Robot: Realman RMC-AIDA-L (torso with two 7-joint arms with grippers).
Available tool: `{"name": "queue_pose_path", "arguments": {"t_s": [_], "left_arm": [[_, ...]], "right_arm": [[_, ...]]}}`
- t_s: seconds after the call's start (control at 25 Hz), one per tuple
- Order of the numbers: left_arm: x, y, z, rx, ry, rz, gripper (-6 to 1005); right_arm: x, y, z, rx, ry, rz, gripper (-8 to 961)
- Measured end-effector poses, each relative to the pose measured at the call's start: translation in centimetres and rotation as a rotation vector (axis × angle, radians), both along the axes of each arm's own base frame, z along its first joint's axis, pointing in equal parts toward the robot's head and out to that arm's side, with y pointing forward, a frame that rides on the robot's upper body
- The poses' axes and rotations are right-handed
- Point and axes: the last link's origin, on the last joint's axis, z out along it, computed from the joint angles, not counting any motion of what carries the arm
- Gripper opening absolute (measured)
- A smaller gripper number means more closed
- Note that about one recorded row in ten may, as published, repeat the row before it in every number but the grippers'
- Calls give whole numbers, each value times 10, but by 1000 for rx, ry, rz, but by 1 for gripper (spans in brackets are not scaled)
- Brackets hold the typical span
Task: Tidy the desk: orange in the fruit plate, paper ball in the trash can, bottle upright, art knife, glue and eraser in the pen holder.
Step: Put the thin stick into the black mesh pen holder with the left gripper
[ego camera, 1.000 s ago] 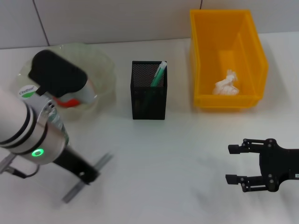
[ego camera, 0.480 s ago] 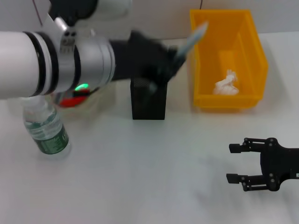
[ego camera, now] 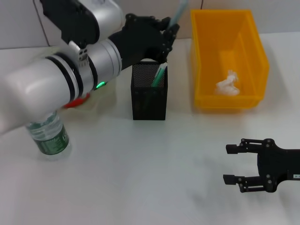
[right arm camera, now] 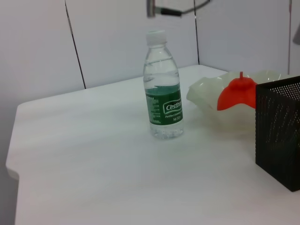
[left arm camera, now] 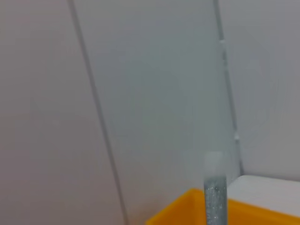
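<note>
Left tool [ego camera: 161, 35] grips a grey stick [ego camera: 178, 13] above holder [ego camera: 149, 96]; next: lower it in. Right tool [ego camera: 239, 164] open, idle.

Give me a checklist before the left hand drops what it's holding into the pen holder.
1. Left hand above the pen holder: ok, though its exact alignment cannot be judged.
2. Grip on the slim grey-green stick: ok, it juts up from the hand, tilted.
3. Room in the holder: cannot tell; one green pen-like item already leans inside.
4. Bottle upright: ok.
5. Orange in the fruit plate: ok.
6. Paper ball in the trash can: ok.
7. Right hand open, low over the desk, clear of the holder: ok.
</note>
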Motion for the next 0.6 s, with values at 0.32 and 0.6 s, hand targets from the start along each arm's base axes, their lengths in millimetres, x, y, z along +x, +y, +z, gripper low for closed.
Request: {"name": "queue_pose_path", "arguments": {"t_s": [0.32,0.6], "left_arm": [[-23,2,-14,18,-28,56,145],[-33,1,-23,8,-11,55,144]], "right_arm": [[-3,2,-2,-3,6,6,770],[-5,3,-4,-5,10,11,770]]}}
